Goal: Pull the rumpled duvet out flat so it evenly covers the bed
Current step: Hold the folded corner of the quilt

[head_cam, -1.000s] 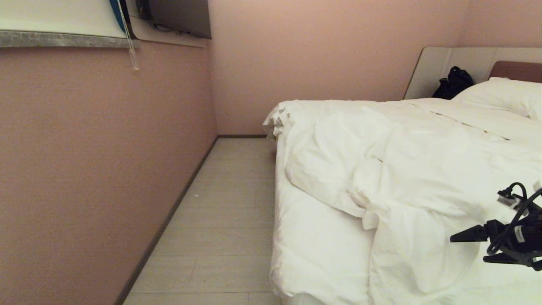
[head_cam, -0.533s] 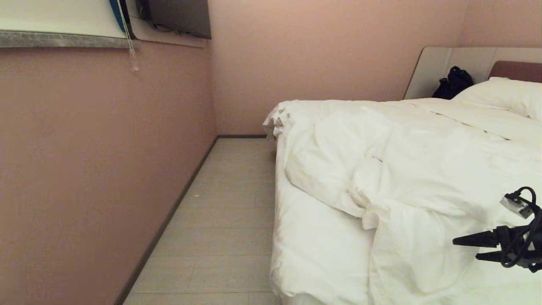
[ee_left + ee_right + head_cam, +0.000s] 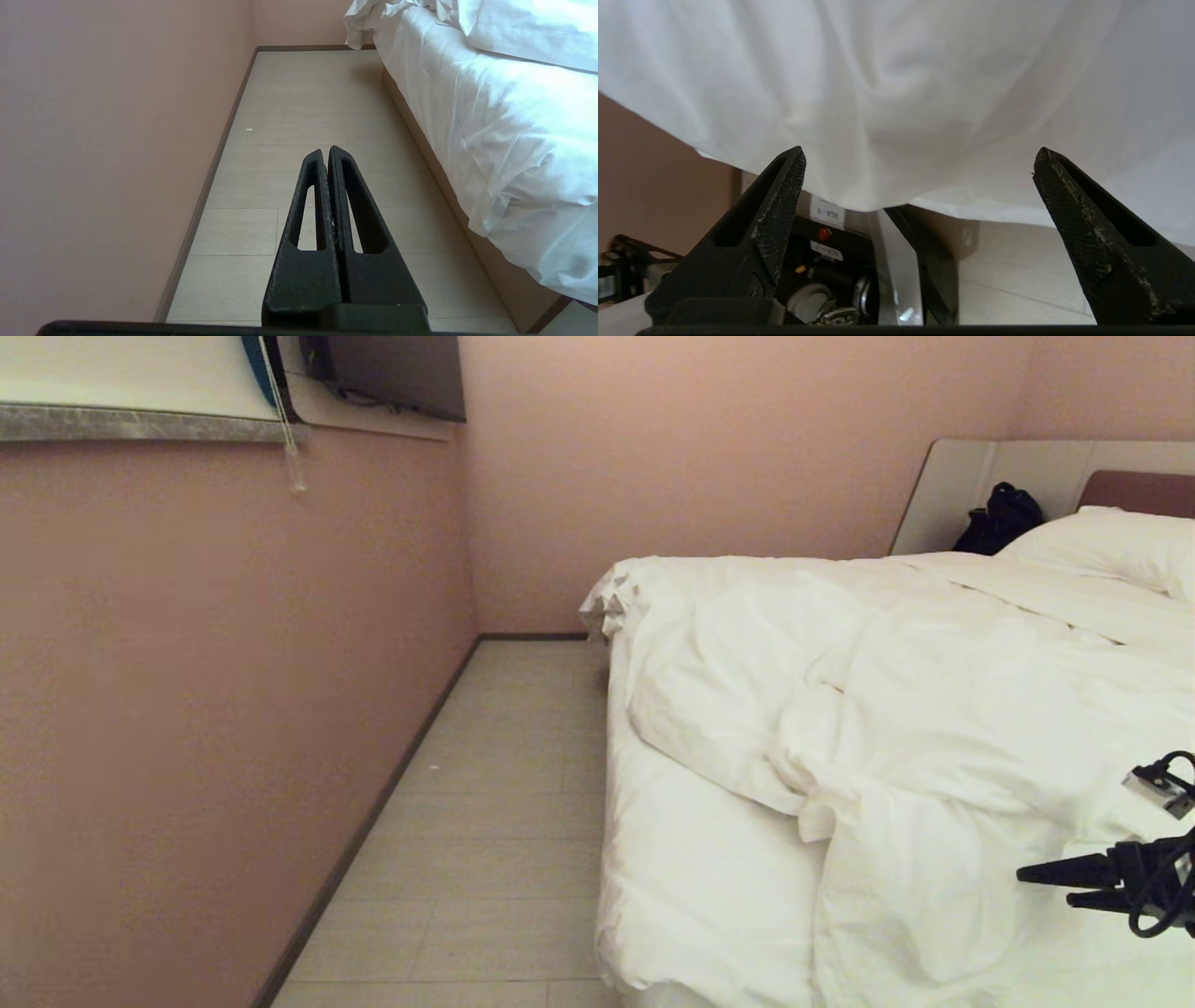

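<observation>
A: Since a second back, right gripper [image 3: 1046, 887] has barely moved; fingers point level, sideways toward the wall [image 3: 224, 709].

B: Jaws?

A: Wide apart, nothing between them. Duvet [image 3: 896, 709] edge hangs just ahead of the tips in the wrist view, not pinched.

B: Duvet itself?

A: Rumpled on the bed, bunched back from the near left side, sheet [image 3: 700, 859] bare there. Pillow [image 3: 1111, 546] at the headboard.

B: Left gripper [image 3: 325, 151]?

A: Parked beside the bed over the floor [image 3: 299, 121], fingers pressed together, empty.
</observation>
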Controlling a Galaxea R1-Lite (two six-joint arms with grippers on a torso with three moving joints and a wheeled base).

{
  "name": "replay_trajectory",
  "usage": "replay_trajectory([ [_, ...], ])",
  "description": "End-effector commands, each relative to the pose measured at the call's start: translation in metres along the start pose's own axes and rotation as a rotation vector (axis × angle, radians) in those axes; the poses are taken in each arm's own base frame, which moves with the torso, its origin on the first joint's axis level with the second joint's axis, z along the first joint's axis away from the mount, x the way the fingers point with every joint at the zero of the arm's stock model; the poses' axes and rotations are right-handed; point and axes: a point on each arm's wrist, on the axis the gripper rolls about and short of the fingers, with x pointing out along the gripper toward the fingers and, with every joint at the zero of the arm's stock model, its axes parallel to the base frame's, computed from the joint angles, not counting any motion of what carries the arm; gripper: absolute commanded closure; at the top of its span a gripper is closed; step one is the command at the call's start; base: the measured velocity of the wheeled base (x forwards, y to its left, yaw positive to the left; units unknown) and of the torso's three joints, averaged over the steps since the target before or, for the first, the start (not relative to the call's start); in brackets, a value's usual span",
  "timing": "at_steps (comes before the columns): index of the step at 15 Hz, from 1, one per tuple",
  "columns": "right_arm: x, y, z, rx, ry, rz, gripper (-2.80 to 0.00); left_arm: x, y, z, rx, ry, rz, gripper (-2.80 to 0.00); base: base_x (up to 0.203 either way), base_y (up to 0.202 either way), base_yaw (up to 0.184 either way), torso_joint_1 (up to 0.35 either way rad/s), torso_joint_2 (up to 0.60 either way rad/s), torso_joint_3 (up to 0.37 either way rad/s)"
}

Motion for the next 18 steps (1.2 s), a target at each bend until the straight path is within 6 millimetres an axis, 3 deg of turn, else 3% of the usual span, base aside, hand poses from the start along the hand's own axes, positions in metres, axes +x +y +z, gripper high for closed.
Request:
replay_trajectory([
  [1,0.001,-0.001,-0.001,0.005,0.026,-0.05,-2.8,0.0,0.0,0.0,0.0,0.0,0.0,0.0,0.0,0.0,0.0,0.0,0.0,0.0],
  [5,0.004,-0.003,-0.002,0.014,0.035,-0.047,-2.8,0.0,0.0,0.0,0.0,0.0,0.0,0.0,0.0,0.0,0.0,0.0,0.0,0.0],
  [10,0.022,-0.019,-0.003,0.03,0.038,-0.005,-2.8,0.0,0.0,0.0,0.0,0.0,0.0,0.0,0.0,0.0,0.0,0.0,0.0,0.0],
  [18,0.027,-0.022,-0.001,0.039,-0.004,0.125,-2.8,0.0,0.0,0.0,0.0,0.0,0.0,0.0,0.0,0.0,0.0,0.0,0.0,0.0],
])
